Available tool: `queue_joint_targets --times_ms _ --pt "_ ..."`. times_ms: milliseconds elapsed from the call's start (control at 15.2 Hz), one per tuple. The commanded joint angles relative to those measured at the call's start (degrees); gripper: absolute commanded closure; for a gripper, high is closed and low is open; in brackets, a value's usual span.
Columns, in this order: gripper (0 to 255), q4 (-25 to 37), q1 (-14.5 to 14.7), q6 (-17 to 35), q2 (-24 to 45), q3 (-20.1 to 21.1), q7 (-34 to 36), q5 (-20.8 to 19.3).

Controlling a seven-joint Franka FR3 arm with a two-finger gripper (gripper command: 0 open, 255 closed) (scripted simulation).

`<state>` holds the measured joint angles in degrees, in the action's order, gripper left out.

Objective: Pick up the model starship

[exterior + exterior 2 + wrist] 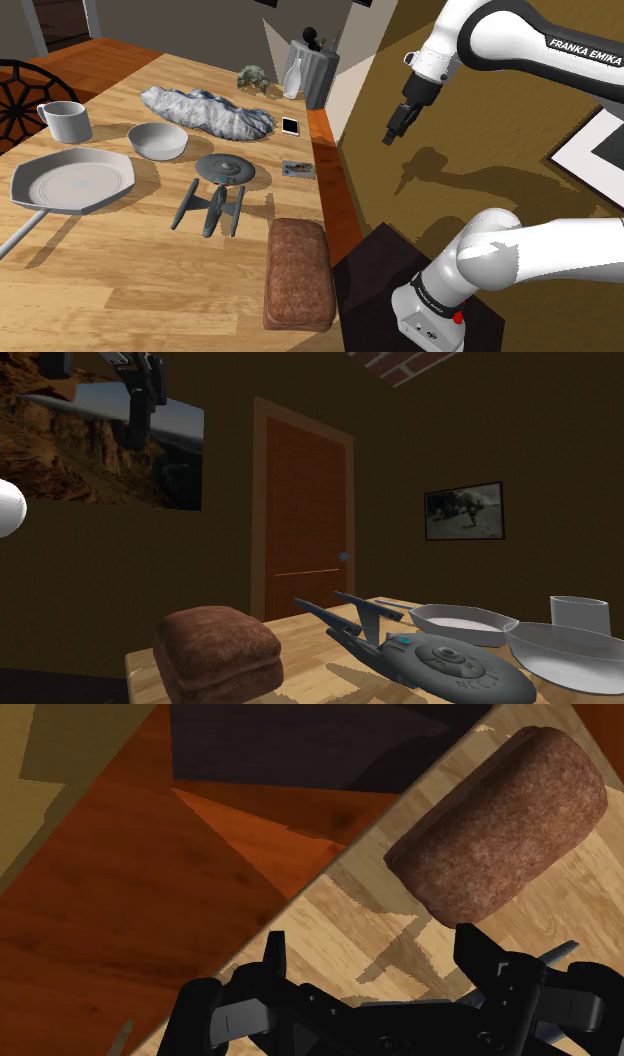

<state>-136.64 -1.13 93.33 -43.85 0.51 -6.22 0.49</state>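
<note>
The model starship (215, 185) is dark grey, with a round saucer and two long nacelles. It lies flat on the wooden table (120, 290), between a bowl and a loaf, and looms large in the second exterior view (430, 657). My gripper (392, 136) hangs high in the air beyond the table's edge, toward the shoulder view's right, well away from the starship. It sits at the top left of the second exterior view (134, 434). In the wrist view the gripper (375, 959) is open, its fingers apart with nothing between them, over the table edge.
A brown loaf (298, 272) (500, 824) lies near the table edge beside the starship. A pan (70, 182), bowl (158, 140), mug (65, 120), grey lumpy mass (210, 108), phone (291, 126) and grey container (312, 70) stand farther off. The stand (440, 310) is at the lower right.
</note>
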Motion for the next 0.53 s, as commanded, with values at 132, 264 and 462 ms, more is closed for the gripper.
queue_joint_targets --times_ms 132,264,462 --pt "0 -1.12 0.00 2.53 1.62 2.48 4.47 1.62" --pt "0 -1.84 0.01 5.15 3.69 4.93 8.90 3.13" --pt "0 -2.19 -0.10 9.20 7.59 8.57 15.46 5.11"
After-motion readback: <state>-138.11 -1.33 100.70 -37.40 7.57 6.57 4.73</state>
